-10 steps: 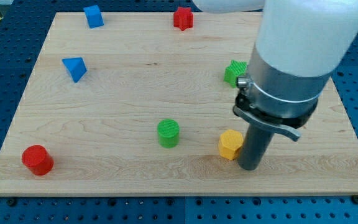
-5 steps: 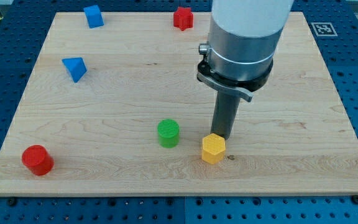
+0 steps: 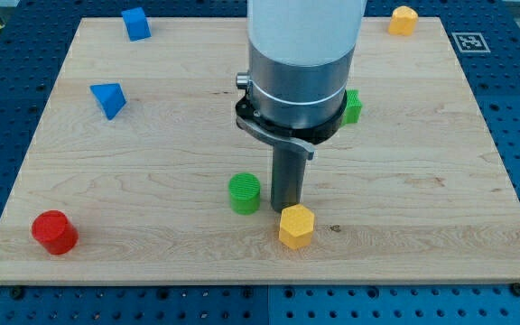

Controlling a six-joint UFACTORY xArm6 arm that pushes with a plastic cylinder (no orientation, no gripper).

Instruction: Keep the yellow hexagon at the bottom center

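Note:
The yellow hexagon [image 3: 296, 226] lies near the bottom centre of the wooden board [image 3: 152, 144], slightly right of the middle. My tip [image 3: 286, 207] stands just above it toward the view's top, touching or nearly touching its upper edge. The green cylinder [image 3: 244, 193] sits just left of my tip. The wide arm body hides the board's top middle.
A red cylinder [image 3: 54, 232] is at the bottom left. A blue triangular block [image 3: 108, 98] and a blue block [image 3: 135, 23] are at the upper left. A green block [image 3: 353, 106] peeks out right of the arm. A second yellow block [image 3: 403, 20] is at the top right.
My tip has moved from the hexagon's right side round to its top and leftward. The yellow hexagon has slid left and a little down, toward the bottom centre.

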